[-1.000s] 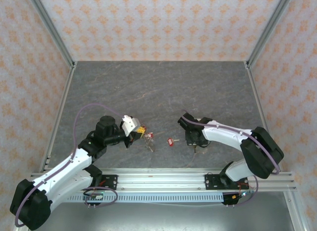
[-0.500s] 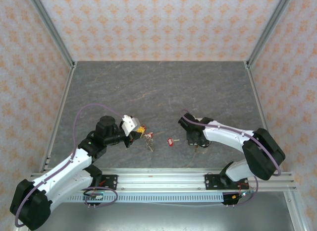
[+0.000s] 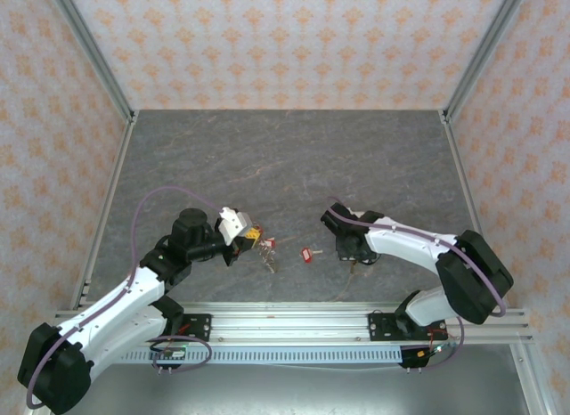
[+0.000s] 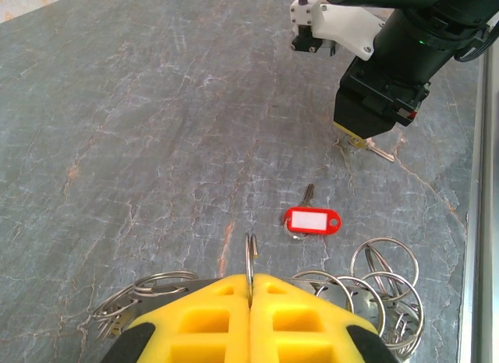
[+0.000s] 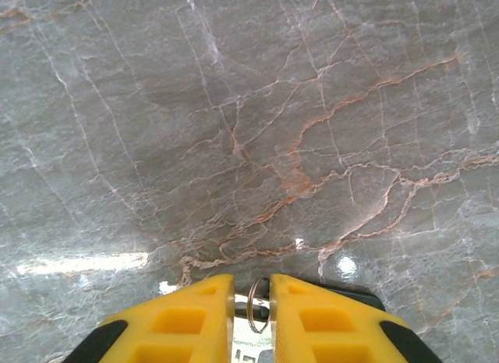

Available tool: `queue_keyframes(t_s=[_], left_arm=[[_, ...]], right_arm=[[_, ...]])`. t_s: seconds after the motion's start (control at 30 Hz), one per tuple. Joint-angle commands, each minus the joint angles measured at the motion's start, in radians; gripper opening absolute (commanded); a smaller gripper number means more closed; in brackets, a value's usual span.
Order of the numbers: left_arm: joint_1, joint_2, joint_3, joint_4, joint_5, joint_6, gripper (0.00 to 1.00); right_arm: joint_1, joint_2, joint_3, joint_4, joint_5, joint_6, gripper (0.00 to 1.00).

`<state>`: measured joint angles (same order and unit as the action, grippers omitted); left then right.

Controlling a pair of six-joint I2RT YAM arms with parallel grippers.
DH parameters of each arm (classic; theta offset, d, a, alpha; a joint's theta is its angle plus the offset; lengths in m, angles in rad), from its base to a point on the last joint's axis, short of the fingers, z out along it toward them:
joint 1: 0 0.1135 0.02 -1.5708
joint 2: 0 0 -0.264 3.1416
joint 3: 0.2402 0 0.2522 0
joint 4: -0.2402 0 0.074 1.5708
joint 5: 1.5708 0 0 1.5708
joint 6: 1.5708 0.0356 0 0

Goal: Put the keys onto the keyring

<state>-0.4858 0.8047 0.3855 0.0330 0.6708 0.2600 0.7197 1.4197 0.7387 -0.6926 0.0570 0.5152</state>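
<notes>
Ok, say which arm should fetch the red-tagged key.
Right, probably: the left pincer is shut on the keyring; the key lies between both, though the right pincer has a small ring between its fingers.

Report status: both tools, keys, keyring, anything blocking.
Left tool shut on keyring. Right tool part open, one key's small ring between its jaws. Red-tagged key loose on table between them. Nothing blocking.

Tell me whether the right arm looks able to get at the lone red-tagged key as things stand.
Probably yes. The red-tagged metal key lies alone, close beside the right end effector, with nothing between them. But a small metal ring sits between its jaws, so a grasp would likely need that cleared first.
</notes>
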Motion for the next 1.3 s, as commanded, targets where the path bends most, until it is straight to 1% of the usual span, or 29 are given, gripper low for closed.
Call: queue_keyframes(t_s=[0.0,0.2,0.7,0.93,1.27], left_arm=[[-0.010,-0.019,0.038,0.010,-0.007,0.013,0.00],[-0.010,-0.018,0.039,0.010,-0.007,0.012,0.00],[-0.010,-0.013,0.044,0.006,-0.009,0.015,0.00],[-0.010,-0.013,0.043,0.004,-0.009,0.015,0.00],[-0.011,-0.013,0.043,0.002,-0.013,0.016,0.00]], right_arm=[[0.006,0.012,-0.013,-0.024,0.046,0.005,0.18],[0.001,0.011,-0.015,-0.021,0.069,0.008,0.18],[-0.014,0.010,-0.031,0.001,0.024,0.001,0.20],[-0.015,0.015,-0.038,0.007,0.014,0.001,0.12],[-0.015,0.002,-0.042,-0.002,0.020,-0.002,0.10]])
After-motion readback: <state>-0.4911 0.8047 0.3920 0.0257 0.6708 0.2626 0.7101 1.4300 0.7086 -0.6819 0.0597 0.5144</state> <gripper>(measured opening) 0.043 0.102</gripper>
